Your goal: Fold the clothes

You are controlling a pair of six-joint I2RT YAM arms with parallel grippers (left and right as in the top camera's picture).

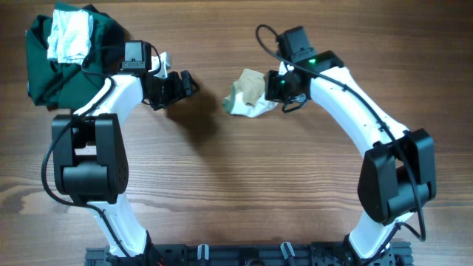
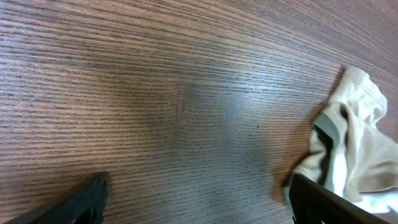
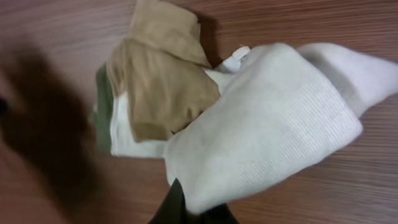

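While the left gripper [image 1: 190,84] hangs over the wooden table [image 1: 222,185] w/ its jaws spread wide and nothing between them, the right gripper [image 1: 278,87] sits at the clothes [image 1: 247,94], jaws closed tight. The clothes lie crumpled approx. mid-table toward the far edge, between the two grippers: right gripper touching their right side, left gripper apart from them on the other side.

Right wrist cam: white ribbed fabric [image 3: 267,137] bulges up over the dark fingertips [image 3: 177,208] at the bottom edge. The fingers seem to be pinching a fold of it, though the cloth hides the contact itself. Khaki-tan part [image 3: 161,93] lies bunched on the left, green trim [image 3: 102,106] along its outer edge.

Left wrist cam: both open fingers [image 2: 87,202] show low in frame, far apart, w/ bare wood grain between. The clothes [image 2: 357,149] appear at the right edge, just beside the right-hand finger, a green-edged band showing.

Far left corner: a large dark green garment [image 1: 44,70] in a heap, w/ a whitish cloth [image 1: 70,37] on top, well apart from the clothes.
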